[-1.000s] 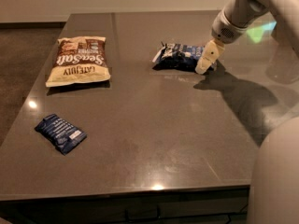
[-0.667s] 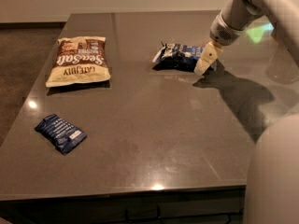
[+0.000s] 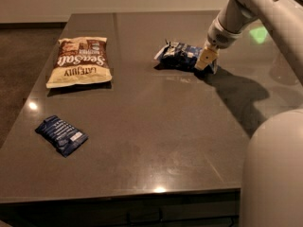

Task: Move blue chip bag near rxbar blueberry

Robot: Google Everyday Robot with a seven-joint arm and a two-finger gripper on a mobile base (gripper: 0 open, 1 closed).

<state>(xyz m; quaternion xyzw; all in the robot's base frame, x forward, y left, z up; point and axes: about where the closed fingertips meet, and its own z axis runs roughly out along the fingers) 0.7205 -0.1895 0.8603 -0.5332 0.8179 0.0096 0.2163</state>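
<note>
Blue chip bag (image 3: 179,56) is the thing to shift, and it lies flat toward the far right of the bench (image 3: 165,126), a broad dark glossy top with plenty of bare surface between the packages.

The robot's pale arm (image 3: 246,11) reaches down from the upper right, and its shadow falls on the bench to the right of the bag.

Largest of all, the cream-and-brown Sea Salt bag (image 3: 79,61) sits at the far left, well apart from the chip bag. I judge it should be left alone. A straight diagonal path toward the near left corner passes in front of it without touching.

The chip bag itself is crinkly and puffy, so it will likely give under pressure. A hold on the crimped end or across the body should be firmer than one on a loose fold.

The rxbar blueberry (image 3: 61,135) rests flat near the front left edge, far from the bag. The bag should be set down just beside it, not on top, and not so close that the bar is nudged off the edge.

The gripper (image 3: 207,59) is low at the bag's right end, touching or almost touching it. Whether it is spread or already pinching the bag I cannot tell. A firm hold should be confirmed before lifting.
</note>
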